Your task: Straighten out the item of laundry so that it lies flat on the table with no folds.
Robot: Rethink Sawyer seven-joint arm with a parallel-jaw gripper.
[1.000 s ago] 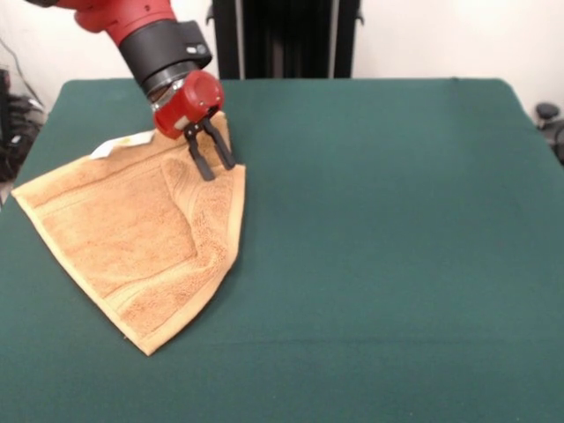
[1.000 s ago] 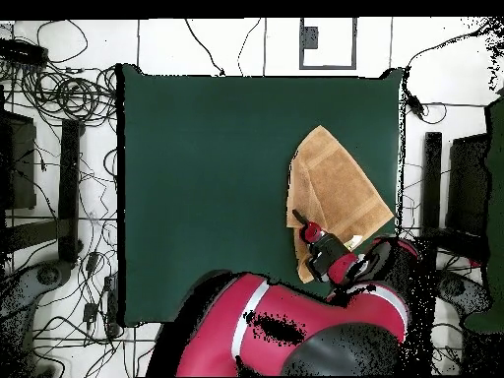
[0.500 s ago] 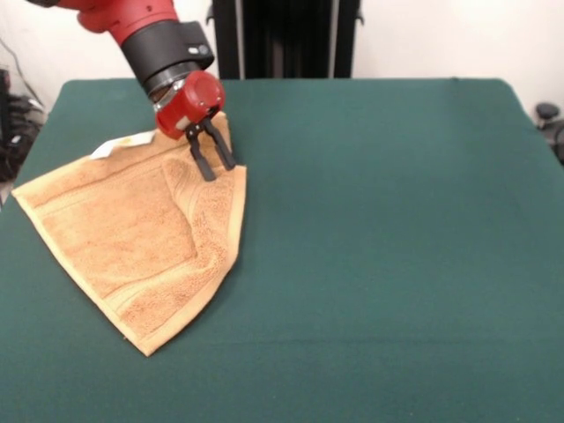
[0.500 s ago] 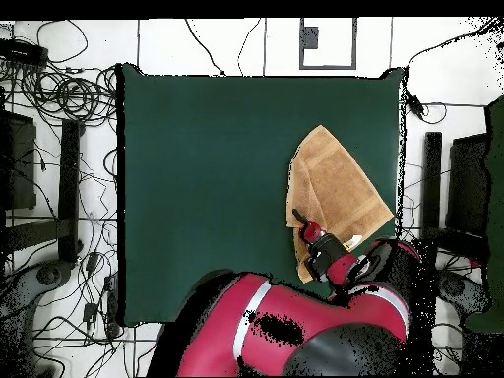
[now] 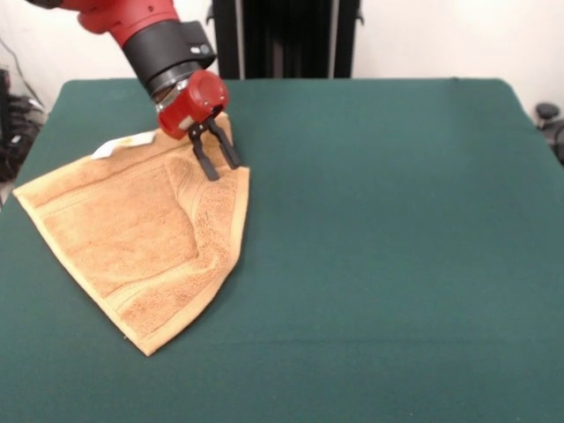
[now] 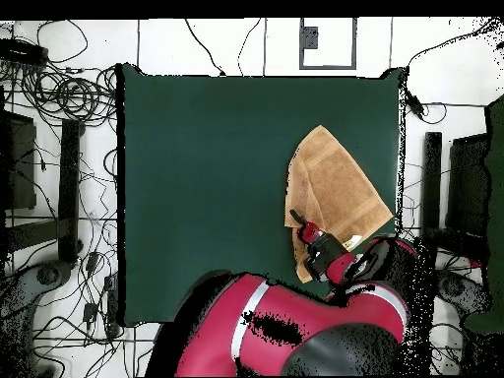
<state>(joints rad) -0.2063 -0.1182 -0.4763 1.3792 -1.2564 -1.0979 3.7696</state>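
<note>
Golden-tan terry, the towel (image 5: 141, 238) lies near one side edge of the green table (image 5: 397, 247), toward the robot's end, its outline closer to a kite than a square. One flap is doubled over along the edge facing the open felt, making a thick ridge that runs from the far corner down toward the near point. A small white tag (image 5: 104, 150) peeks out at the far edge.

The gripper (image 5: 218, 162) has its two black fingers (image 5: 204, 164) slightly apart and planted at the top of that folded edge, tips at the cloth; whether they pinch any fabric I cannot tell. From above, the gripper (image 6: 296, 218) sits at the towel's edge on the side facing open felt.

To do this step well, the fingers should catch only the upper layer at the corner, lift little, and draw it outward toward the bare felt so the flap peels open without dragging the whole cloth.

The red arm (image 5: 141, 26) comes down slanted, wrist tilted, fingers angling outward.
</note>
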